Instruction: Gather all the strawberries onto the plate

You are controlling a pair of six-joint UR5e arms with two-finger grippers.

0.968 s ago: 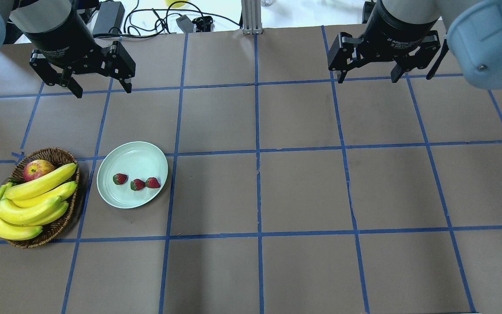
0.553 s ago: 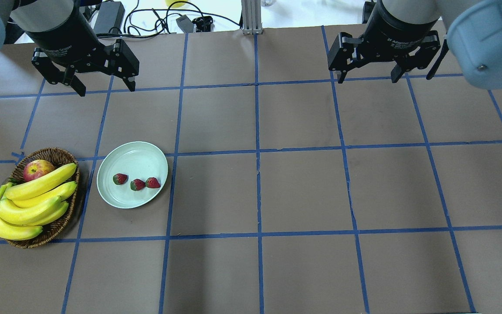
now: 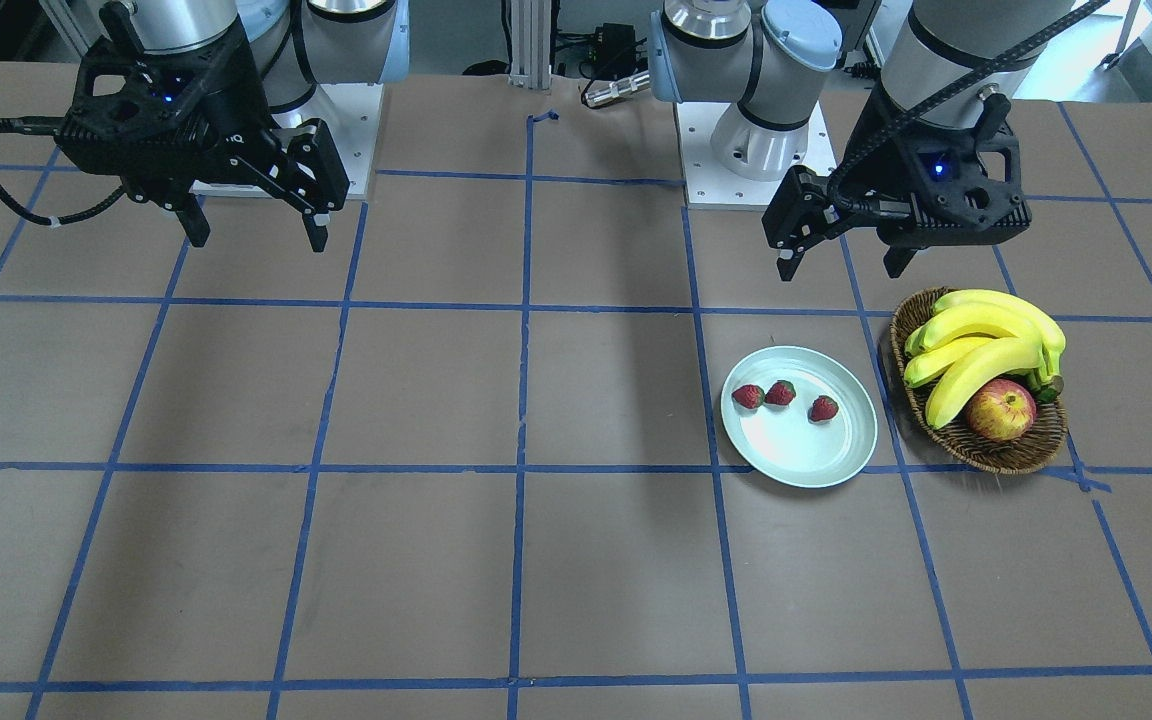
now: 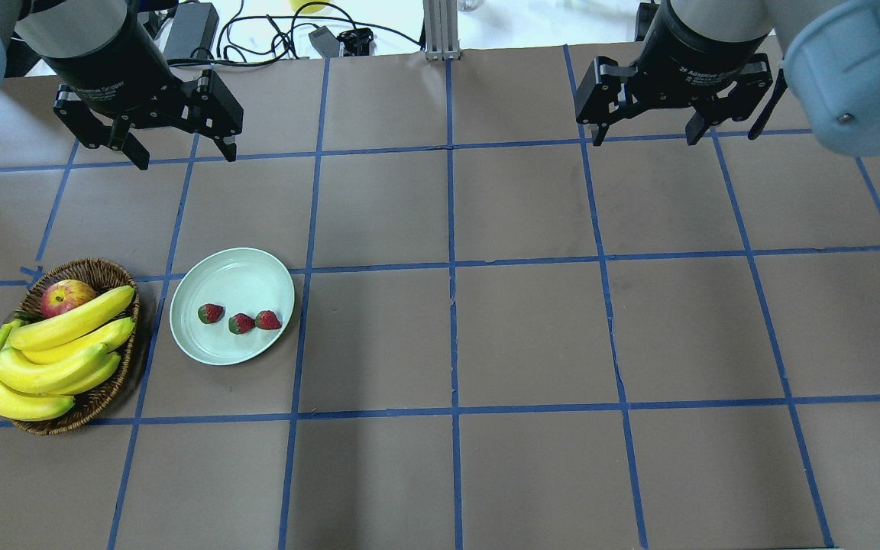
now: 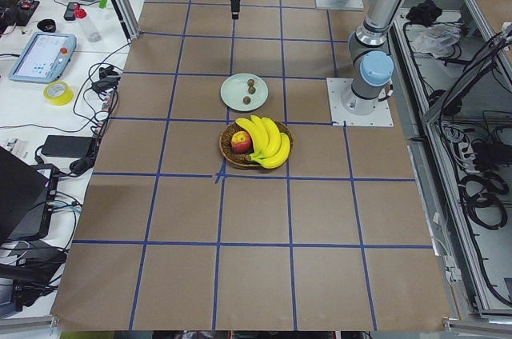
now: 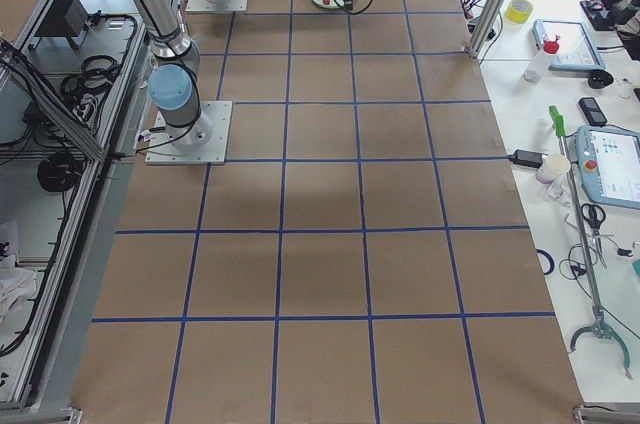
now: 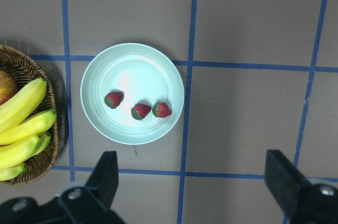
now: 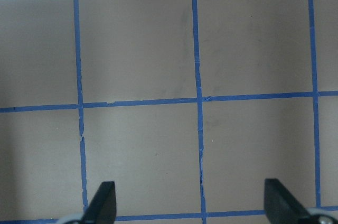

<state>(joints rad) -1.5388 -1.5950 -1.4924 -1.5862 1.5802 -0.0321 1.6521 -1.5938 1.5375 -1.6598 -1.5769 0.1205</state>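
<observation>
All 3 strawberries (image 4: 241,323) lie in the plate (image 4: 234,267), in a loose row across its middle. 2 of them are side by side and seem to touch; the 3rd sits a little apart, on the side nearer the basket (image 4: 96,269). The plate rests flat in the left half of the desk (image 4: 524,328). The basket stands just beside it, toward the desk's left end, without touching it. The basket holds bananas (image 4: 66,344) and an apple (image 4: 66,296).

The left claw (image 4: 184,159) hangs high over the desk's left half, spread wide and holding nothing; its wrist view looks straight down on the plate. The right claw (image 4: 644,140) hangs high over the right half, also spread wide and empty, with only bare desk beneath it.
</observation>
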